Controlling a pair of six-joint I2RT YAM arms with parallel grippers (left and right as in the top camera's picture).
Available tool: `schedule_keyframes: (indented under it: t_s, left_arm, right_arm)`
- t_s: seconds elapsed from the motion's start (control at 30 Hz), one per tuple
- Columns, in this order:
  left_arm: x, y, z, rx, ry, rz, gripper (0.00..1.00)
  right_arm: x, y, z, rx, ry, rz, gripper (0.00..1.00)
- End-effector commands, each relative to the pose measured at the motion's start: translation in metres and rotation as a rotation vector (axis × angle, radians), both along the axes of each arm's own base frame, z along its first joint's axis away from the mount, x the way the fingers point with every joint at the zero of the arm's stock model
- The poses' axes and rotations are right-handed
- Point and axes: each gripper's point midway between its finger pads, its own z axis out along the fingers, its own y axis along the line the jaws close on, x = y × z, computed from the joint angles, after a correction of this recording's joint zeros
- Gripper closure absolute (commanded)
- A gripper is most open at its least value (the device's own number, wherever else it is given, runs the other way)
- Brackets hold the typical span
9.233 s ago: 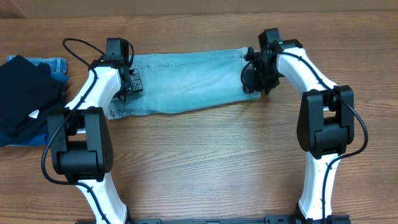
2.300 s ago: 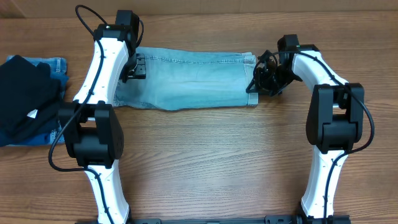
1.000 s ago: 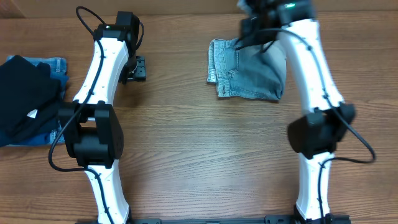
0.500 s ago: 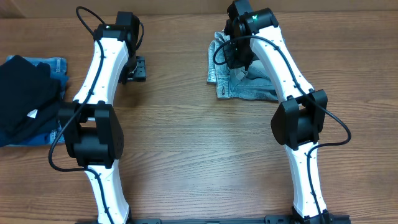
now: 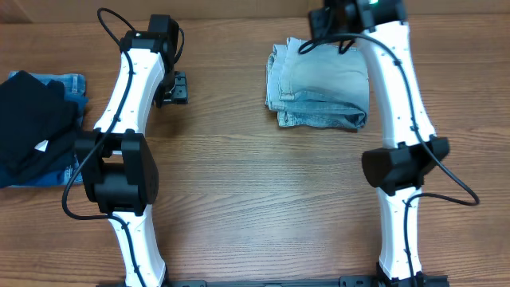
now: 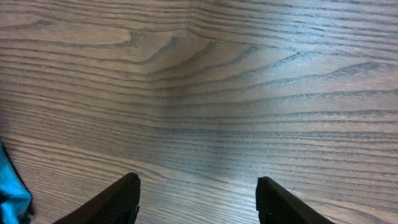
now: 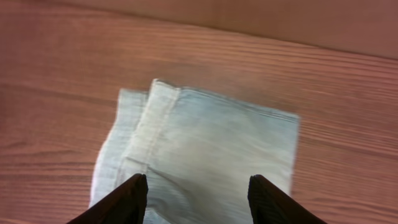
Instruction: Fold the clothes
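The pale light-blue denim shorts (image 5: 319,84) lie folded into a compact rectangle on the wooden table at the back, right of centre. They also show in the right wrist view (image 7: 205,155), flat under the camera. My right gripper (image 7: 198,180) is open and empty, raised above the folded shorts; in the overhead view it is at the far edge (image 5: 335,20). My left gripper (image 5: 177,88) is open and empty over bare wood at the back left, well apart from the shorts; its fingers frame bare table in the left wrist view (image 6: 198,186).
A black garment with a small white tag (image 5: 32,127) lies on darker blue folded denim (image 5: 68,84) at the left edge. A sliver of bright blue cloth (image 6: 11,193) shows at the left of the left wrist view.
My right gripper has let go of the shorts and risen toward the far edge. The shorts, earlier spread long, now lie folded flat. The left arm has risen a little.
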Motion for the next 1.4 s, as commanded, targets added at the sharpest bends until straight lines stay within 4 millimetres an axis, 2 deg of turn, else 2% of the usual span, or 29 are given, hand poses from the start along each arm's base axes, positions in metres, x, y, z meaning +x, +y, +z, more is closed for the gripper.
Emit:
schedule_keyframes:
  t_s: [0.0,0.1,0.17,0.3,0.33,0.47,0.57,0.6,0.67,0.73,0.77,0.83,0.9,0.93,1.0,1.1,1.17,1.2,1.3,1.37]
  left_arm:
    - [0.006,-0.001,0.004,-0.011,-0.019,-0.014,0.37]
    - [0.007,-0.001,0.004,-0.011,-0.022,-0.014,0.36]
    - [0.007,-0.001,0.004,-0.011,-0.022,-0.014,0.35]
    - [0.007,-0.001,0.004,-0.011,-0.022,-0.014,0.35]
    - [0.007,-0.001,0.004,-0.011,-0.022,-0.014,0.35]
    - [0.008,-0.001,0.004,-0.011,-0.025,-0.014,0.34]
    - [0.007,-0.001,0.004,-0.011,-0.022,-0.014,0.35]
    - [0.007,-0.001,0.004,-0.011,-0.021,-0.014,0.35]
    - [0.007,-0.001,0.004,-0.011,-0.021,-0.014,0.35]
    - [0.007,-0.001,0.004,-0.011,-0.021,-0.014,0.34]
    - [0.007,-0.001,0.004,-0.011,-0.021,-0.014,0.34]
    - [0.007,-0.001,0.004,-0.011,-0.022,-0.014,0.34]
    - [0.006,-0.001,0.004,-0.011,-0.020,-0.014,0.34]
    - [0.006,-0.002,0.004,-0.015,-0.016,-0.015,0.34]
    - [0.004,-0.010,0.002,-0.064,-0.009,-0.021,0.34]
    - [0.004,-0.020,0.001,-0.117,-0.007,-0.027,0.33]
    - [0.004,-0.023,0.001,-0.134,-0.006,-0.029,0.33]
    - [0.004,-0.023,0.001,-0.137,-0.006,-0.030,0.33]
    - [0.004,-0.024,0.001,-0.140,-0.005,-0.030,0.33]
    - [0.004,-0.024,0.001,-0.140,-0.006,-0.030,0.33]
  right_arm:
    - [0.001,-0.014,-0.021,0.047,0.065,-0.015,0.42]
    - [-0.007,0.005,-0.065,0.158,0.186,0.045,0.43]
    - [-0.021,0.027,-0.104,0.254,0.297,0.097,0.43]
    - [-0.068,0.052,-0.168,0.362,0.539,0.071,0.47]
    - [-0.086,0.058,-0.186,0.378,0.614,0.064,0.47]
    - [-0.112,0.069,-0.218,0.375,0.693,0.079,0.46]
    - [-0.110,0.074,-0.214,0.375,0.679,0.092,0.50]
    - [-0.107,0.074,-0.209,0.376,0.670,0.094,0.52]
    - [-0.097,0.076,-0.186,0.378,0.624,0.105,0.51]
    - [-0.076,0.071,-0.141,0.337,0.507,0.110,0.50]
    - [-0.063,0.069,-0.112,0.317,0.423,0.118,0.48]
    - [-0.041,0.059,-0.070,0.265,0.280,0.103,0.35]
    - [-0.018,0.036,-0.044,0.181,0.152,0.045,0.32]
    - [-0.005,0.017,-0.039,0.133,0.099,-0.005,0.32]
    - [0.009,-0.013,-0.050,0.104,0.081,-0.070,0.32]
    - [0.014,-0.051,-0.081,0.100,0.138,-0.142,0.30]
    - [0.012,-0.072,-0.105,0.101,0.194,-0.182,0.28]
    - [0.006,-0.082,-0.128,0.130,0.257,-0.199,0.27]
    - [-0.011,-0.086,-0.169,0.169,0.363,-0.206,0.25]
    - [-0.019,-0.085,-0.186,0.167,0.402,-0.209,0.25]
